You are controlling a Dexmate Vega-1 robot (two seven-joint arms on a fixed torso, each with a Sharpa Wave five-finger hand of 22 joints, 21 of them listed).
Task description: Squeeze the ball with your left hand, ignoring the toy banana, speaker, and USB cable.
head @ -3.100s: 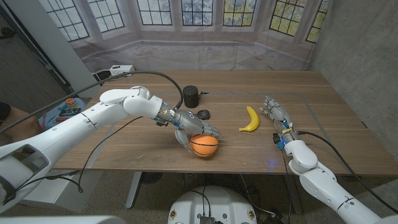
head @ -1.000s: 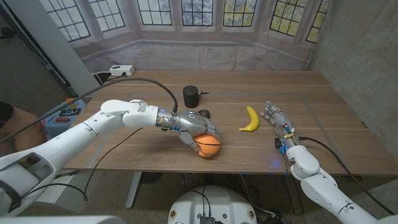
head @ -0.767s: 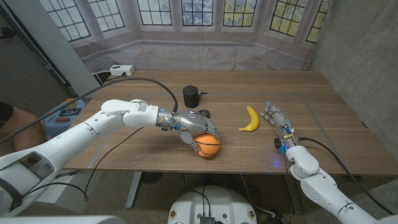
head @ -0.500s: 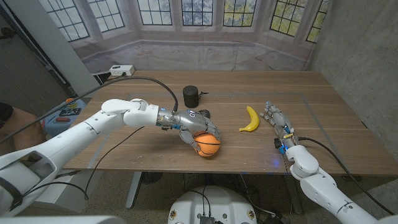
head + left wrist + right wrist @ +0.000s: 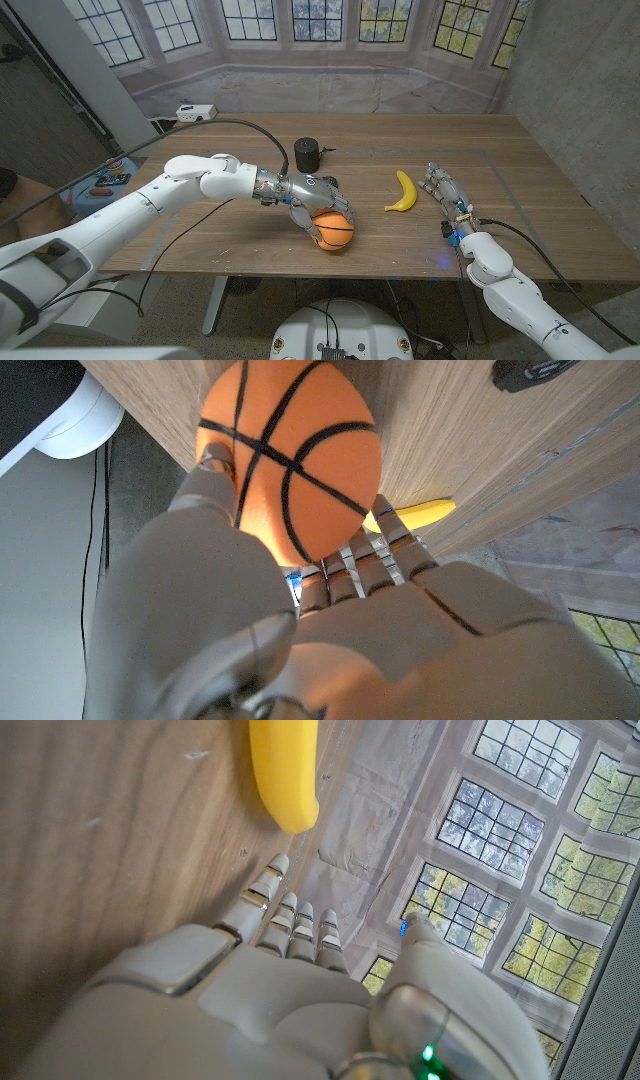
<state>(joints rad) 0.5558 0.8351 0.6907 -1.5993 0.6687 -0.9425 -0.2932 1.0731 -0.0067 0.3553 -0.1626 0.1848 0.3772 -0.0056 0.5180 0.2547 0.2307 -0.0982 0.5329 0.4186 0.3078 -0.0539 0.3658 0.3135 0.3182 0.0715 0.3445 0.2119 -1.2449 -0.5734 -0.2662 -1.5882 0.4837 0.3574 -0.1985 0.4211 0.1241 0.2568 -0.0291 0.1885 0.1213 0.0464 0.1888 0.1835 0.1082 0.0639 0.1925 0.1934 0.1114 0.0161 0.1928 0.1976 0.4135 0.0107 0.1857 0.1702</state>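
Squeezing is underway, I judge: my left hand (image 5: pixel 312 203) has its fingers (image 5: pixel 372 565) wrapped around the ball (image 5: pixel 333 232) near the surface's (image 5: pixel 520 180) front edge; release remains.

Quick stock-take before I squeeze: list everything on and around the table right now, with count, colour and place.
ball: one, orange with black lines, near the table's front edge, in the left hand's grasp
toy banana: one, yellow, right of centre, beside the right hand
speaker: one, black cylinder, middle of the table, behind the left hand
USB cable: one, black, coiled, mostly hidden just behind the left hand
power strip: one, white, off the table's far left corner
table: one, brown wood
left hand: fingers curled over the ball
right hand: above the table right of the banana, fingers straight, holding nothing
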